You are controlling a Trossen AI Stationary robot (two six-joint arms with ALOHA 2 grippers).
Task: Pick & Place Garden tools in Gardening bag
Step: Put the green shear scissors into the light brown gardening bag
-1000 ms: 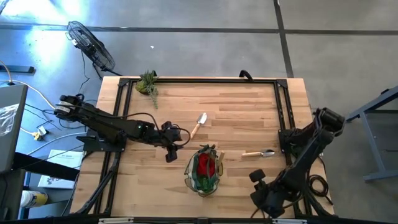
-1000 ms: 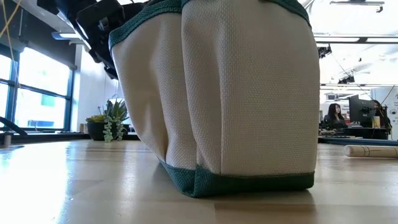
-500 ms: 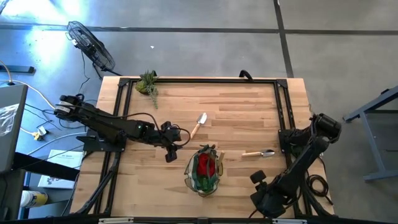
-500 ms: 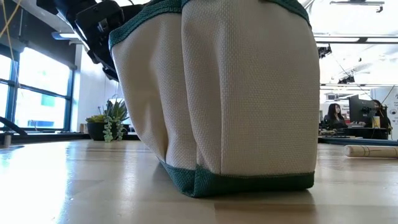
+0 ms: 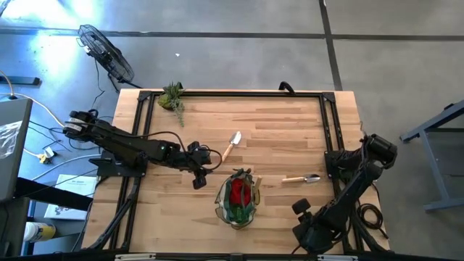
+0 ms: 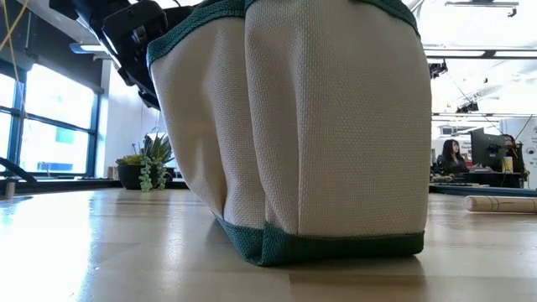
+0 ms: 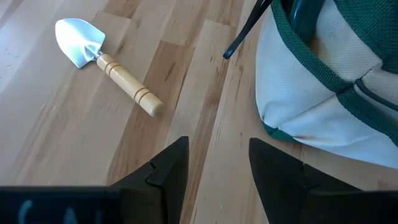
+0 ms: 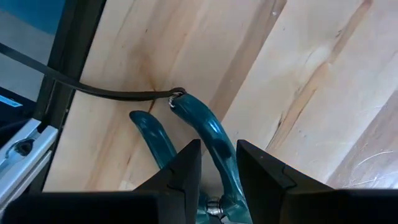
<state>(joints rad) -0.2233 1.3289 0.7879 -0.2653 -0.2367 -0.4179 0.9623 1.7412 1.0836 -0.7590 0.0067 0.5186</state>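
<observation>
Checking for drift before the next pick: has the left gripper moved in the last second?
No. In the high view the left gripper sits at the same spot beside the gardening bag, above the table.

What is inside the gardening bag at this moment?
Seen from above, the gardening bag holds a red fabric piece in the middle and dark handles sticking out at its far rim. Whatever lies under the red piece is covered and cannot be seen.

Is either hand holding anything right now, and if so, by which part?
Left hand: open, empty. Right hand straddles one teal handle of the pruning shears; whether it actually grips cannot be told.
</observation>
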